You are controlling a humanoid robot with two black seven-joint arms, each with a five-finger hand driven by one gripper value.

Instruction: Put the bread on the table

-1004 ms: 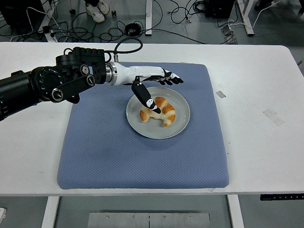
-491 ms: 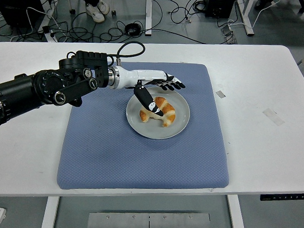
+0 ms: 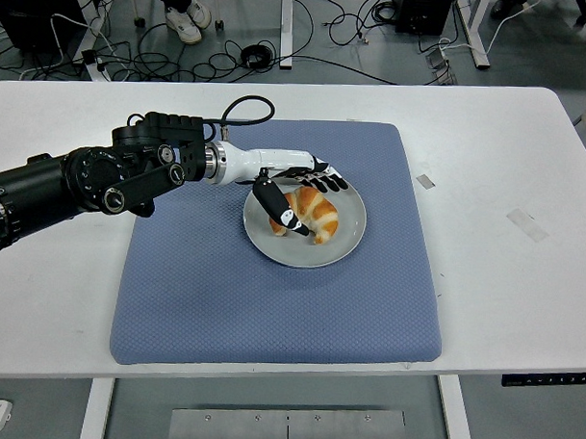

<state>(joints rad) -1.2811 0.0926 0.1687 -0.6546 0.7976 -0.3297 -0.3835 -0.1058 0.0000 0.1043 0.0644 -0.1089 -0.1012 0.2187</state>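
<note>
The bread, a golden croissant point(image 3: 317, 216), lies on a grey plate point(image 3: 348, 243) in the middle of a blue mat point(image 3: 271, 305) on the white table. My left hand point(image 3: 311, 203) reaches in from the left and sits low over the plate, straddling the bread. Its fingers point(image 3: 325, 182) stretch along the bread's far side and its thumb point(image 3: 282, 212) lies against the near left end, hiding only part of that end. The fingers are still extended, not curled around the bread. The bread rests on the plate. My right arm is out of view.
The white table point(image 3: 507, 169) shows on all sides of the mat, with small tape marks point(image 3: 527, 224) at the right. Cables and table legs lie on the floor beyond the far edge.
My left hand has dropped from above the plate's far rim down onto the bread, with the thumb swinging to its near side. The bread stays on the plate.
</note>
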